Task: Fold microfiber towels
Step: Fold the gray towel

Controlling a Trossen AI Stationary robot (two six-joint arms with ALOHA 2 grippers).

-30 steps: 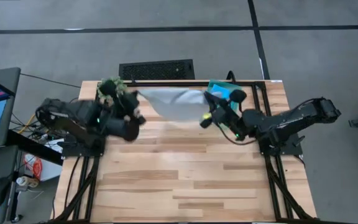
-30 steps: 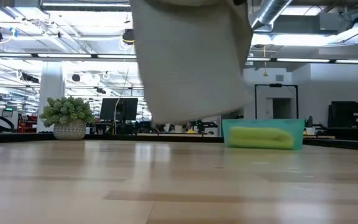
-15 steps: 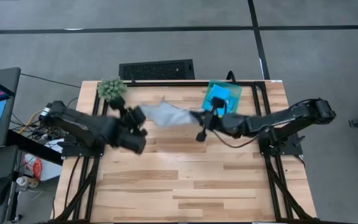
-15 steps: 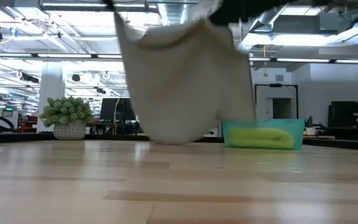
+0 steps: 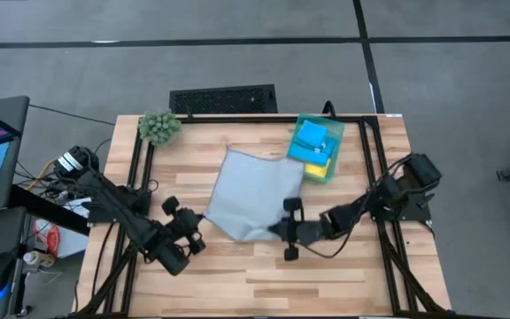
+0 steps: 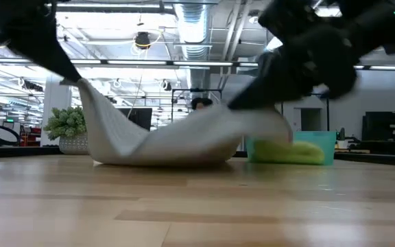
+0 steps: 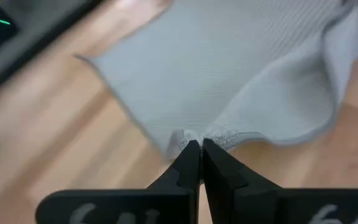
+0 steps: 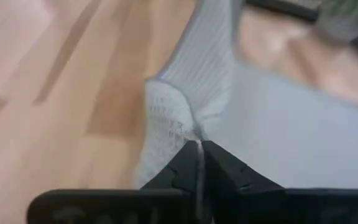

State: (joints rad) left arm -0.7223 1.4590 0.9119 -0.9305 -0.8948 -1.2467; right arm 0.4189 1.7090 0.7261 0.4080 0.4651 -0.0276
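The grey towel [image 5: 253,193] now lies mostly spread on the bench [image 5: 326,283], where a second ago it hung in the air, stretched between the two arms over the far edge. Both arms have swung it down and toward 6 o'clock, so its far part rests flat at bench centre while its near corners are lifted off the wood, as the low view shows. The left end effector [image 7: 201,163] is pinched shut on the towel's corner at about 8 o'clock of the cloth, and the right end effector [image 8: 199,160] is closed narrowly on the corner at about 5 o'clock. In the high view the two sit just apart along the towel's near edge. The bin [image 5: 319,146] at 1 o'clock holds a blue towel [image 5: 312,137] over a yellow one [image 5: 317,168], apparently folded already. The plant [image 5: 158,127] stands at 11 o'clock, well clear. The laying-down means the grey towel is placed for folding; judging from the held corners, the next move would likely be to carry that near edge over toward 12 o'clock, keeping both corners level so the fold lands square.
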